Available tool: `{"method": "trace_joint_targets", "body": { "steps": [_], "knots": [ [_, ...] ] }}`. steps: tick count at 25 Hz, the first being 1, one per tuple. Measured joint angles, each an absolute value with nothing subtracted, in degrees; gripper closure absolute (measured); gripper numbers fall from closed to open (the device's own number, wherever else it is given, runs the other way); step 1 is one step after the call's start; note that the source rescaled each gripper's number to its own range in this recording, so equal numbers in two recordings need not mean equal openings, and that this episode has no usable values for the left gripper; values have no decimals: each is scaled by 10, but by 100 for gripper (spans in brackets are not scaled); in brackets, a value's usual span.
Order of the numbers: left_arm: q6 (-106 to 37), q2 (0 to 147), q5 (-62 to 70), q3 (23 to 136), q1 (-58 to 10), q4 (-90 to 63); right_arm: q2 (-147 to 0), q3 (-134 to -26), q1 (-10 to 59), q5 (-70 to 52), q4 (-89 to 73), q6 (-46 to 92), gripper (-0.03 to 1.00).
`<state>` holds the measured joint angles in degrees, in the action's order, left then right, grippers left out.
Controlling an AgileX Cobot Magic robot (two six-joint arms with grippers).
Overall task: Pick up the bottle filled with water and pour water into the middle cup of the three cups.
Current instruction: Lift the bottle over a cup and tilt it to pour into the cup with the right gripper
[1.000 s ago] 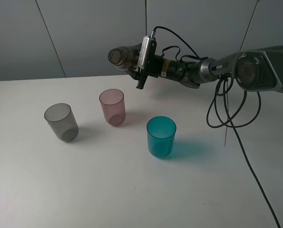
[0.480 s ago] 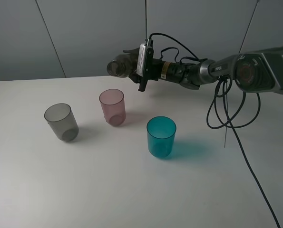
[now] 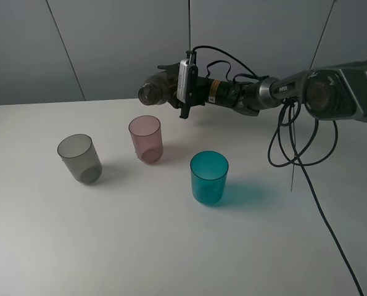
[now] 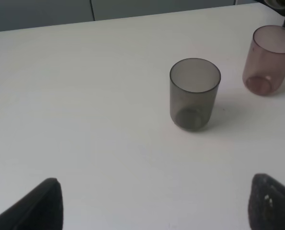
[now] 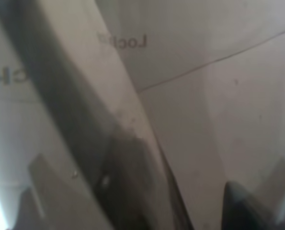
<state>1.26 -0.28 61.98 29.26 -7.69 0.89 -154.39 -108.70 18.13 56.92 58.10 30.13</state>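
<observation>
The right tool point(image 3: 169, 86) is clenched on the bottle point(image 3: 152, 91), which lies tipped nearly level in the air, above and behind the middle cup point(image 3: 145, 139). A grey cup point(image 3: 79, 158) and a teal cup point(image 3: 209, 177) flank the middle cup on the table point(image 3: 109, 246). The left tool point(image 4: 152, 201) hangs released, well apart from the middle cup, on the grey cup's side.

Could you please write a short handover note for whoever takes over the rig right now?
Left gripper: open, empty, near the grey cup.
Right gripper: shut on the bottle, which is tipped about level in the air beyond the pink cup.
Blue cup: upright, nearest the front.
Done: bottle picked up and tilted.
Left: nothing visibly pouring; whether the pink cup is filled is unclear. Finish the pour into it.
</observation>
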Motion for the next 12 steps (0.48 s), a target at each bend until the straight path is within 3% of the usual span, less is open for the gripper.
{"method": "trace_joint_targets", "body": {
  "steps": [12],
  "knots": [
    [13, -3, 620, 293, -77, 9, -1544, -1087, 181, 569, 581, 352, 97]
  ]
}}
